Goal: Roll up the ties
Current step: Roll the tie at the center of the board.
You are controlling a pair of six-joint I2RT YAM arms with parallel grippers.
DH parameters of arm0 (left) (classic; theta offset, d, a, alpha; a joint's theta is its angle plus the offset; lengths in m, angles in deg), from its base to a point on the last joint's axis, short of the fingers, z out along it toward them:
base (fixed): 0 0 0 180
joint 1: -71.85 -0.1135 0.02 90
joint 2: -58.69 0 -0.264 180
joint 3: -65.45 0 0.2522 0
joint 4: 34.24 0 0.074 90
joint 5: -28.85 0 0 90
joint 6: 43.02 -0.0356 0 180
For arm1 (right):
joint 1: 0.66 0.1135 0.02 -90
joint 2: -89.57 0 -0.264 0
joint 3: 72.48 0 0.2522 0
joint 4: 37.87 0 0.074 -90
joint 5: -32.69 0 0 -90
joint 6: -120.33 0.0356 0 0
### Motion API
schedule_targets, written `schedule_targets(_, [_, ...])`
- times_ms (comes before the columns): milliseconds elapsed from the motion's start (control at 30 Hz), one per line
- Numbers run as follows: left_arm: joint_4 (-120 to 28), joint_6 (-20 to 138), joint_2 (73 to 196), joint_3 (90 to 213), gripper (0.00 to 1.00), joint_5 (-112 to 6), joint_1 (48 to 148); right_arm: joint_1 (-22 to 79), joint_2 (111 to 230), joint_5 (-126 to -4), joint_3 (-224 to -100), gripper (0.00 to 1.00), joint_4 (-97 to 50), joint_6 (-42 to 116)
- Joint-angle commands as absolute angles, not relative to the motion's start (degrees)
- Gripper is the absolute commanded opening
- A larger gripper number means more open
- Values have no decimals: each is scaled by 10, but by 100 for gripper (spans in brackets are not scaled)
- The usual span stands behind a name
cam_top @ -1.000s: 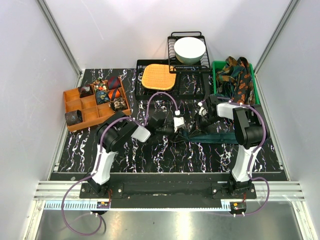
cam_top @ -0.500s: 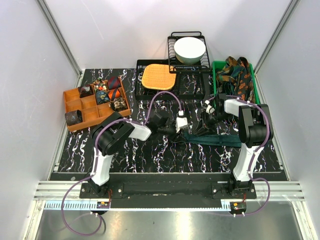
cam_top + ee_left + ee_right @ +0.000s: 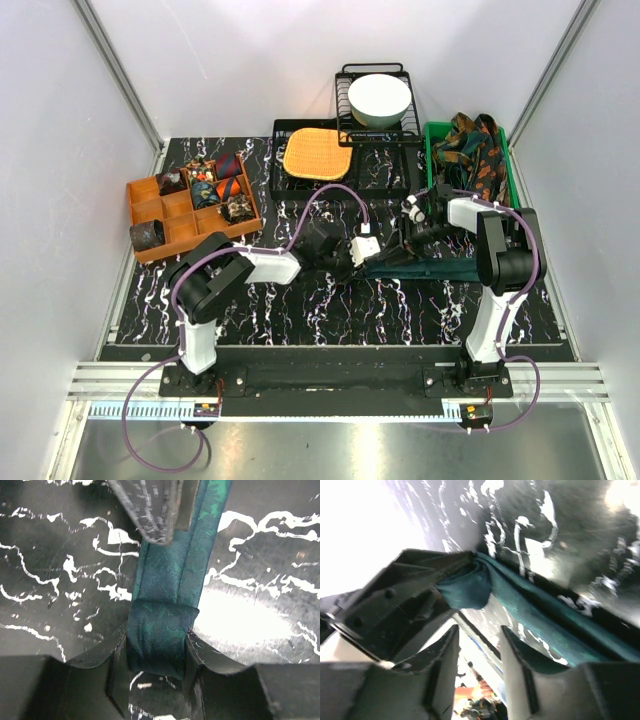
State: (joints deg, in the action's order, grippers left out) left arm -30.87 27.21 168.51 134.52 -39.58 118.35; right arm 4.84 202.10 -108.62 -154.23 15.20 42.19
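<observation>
A patterned dark teal tie (image 3: pixel 440 270) lies flat on the black marbled table, running right from a small rolled coil (image 3: pixel 160 637) at its left end. My left gripper (image 3: pixel 158 655) is shut on that coil, one finger on each side; from above it sits at mid-table (image 3: pixel 369 259). My right gripper (image 3: pixel 477 647) is open with nothing between its fingers. It hovers just right of the coil (image 3: pixel 466 589) and above the flat strip (image 3: pixel 555 630), and from above it is close to the left gripper (image 3: pixel 405 245). One right fingertip (image 3: pixel 152 510) shows over the strip.
An orange divided box (image 3: pixel 160 220) at the left holds several rolled ties. A green bin (image 3: pixel 432 135) at the back right holds patterned ties (image 3: pixel 475 150). A black wire rack (image 3: pixel 290 185) carries the orange mat (image 3: pixel 318 152), and a white bowl (image 3: pixel 378 98) sits behind it.
My right gripper has opened and drawn back slightly from the coil. The left gripper has kept its grip and shifted a little right, its elbow swinging left.
</observation>
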Motion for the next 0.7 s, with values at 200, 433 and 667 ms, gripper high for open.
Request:
schedule_targets(200, [-476, 230, 1703, 1333, 23, -478, 1201, 118, 2014, -1144, -1493, 49, -39, 527])
schedule_targets(433, [-478, 211, 1708, 1341, 24, -468, 1202, 123, 2025, -1122, -1476, 33, -69, 516])
schedule_targets(667, [-493, 204, 1712, 1339, 27, -444, 1202, 123, 2019, -1075, -1483, 44, -32, 469])
